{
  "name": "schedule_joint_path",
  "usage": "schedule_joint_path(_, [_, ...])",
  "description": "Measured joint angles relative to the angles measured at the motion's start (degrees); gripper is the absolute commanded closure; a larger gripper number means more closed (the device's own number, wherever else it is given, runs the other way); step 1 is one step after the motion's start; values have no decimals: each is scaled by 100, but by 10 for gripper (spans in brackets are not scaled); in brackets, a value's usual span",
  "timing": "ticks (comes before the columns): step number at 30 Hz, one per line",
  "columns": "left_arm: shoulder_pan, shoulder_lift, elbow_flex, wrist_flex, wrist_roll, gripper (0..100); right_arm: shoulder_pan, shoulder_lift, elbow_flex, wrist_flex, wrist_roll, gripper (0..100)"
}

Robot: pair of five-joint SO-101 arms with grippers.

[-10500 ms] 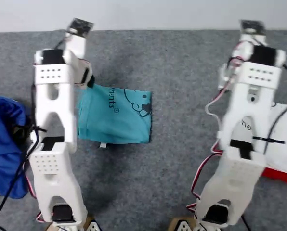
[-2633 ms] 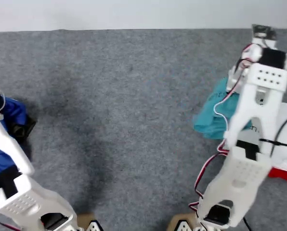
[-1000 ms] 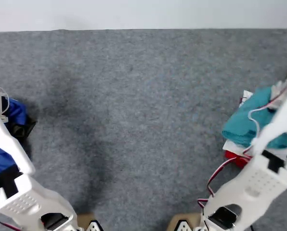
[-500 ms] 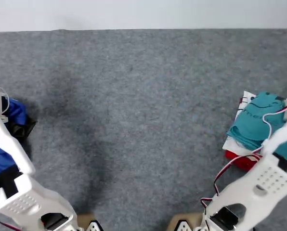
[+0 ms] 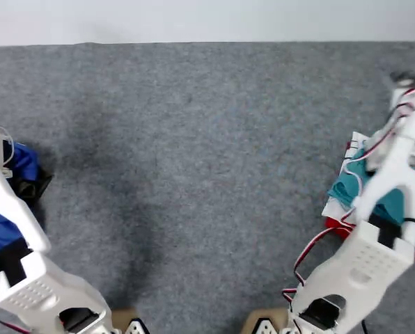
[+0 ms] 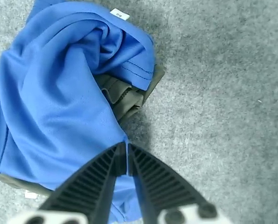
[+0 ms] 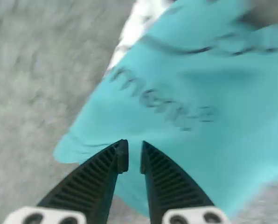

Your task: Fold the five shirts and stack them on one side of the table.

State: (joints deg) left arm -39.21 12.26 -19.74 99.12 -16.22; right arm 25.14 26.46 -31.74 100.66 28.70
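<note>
Right wrist view, teal shirt beneath jaws, apparently ungripped.

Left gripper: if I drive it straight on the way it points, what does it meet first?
Most likely the blue shirt, whose edge lies right at the tips of the left gripper; depth is unclear.

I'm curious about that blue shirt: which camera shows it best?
The left wrist view: the blue shirt lies crumpled there over an olive garment. In the high view the left arm hides most of it, leaving blue patches at the left edge. The right wrist view faces the teal shirt.
</note>
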Motion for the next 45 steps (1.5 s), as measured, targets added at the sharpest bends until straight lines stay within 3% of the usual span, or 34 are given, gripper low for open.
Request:
schedule_joint_path(6, [0,0,352,-9,0,988,-501,70,1310,-264,0,964])
schedule_joint_path(14, [0,0,396,-9,0,988,-492,-563,853,-18,0,963])
schedule_joint_path(22, [0,0,396,-9,0,988,554,-862,501,-905,229,963])
schedule_joint_path(30, [0,0,396,-9,0,988,1644,422,501,-976,870,963])
schedule_joint_path(39, [0,0,396,-9,0,988,1477,-9,-519,-185,932,963])
schedule_joint_path(45, [26,0,396,-9,0,988,1407,-97,-721,-791,932,963])
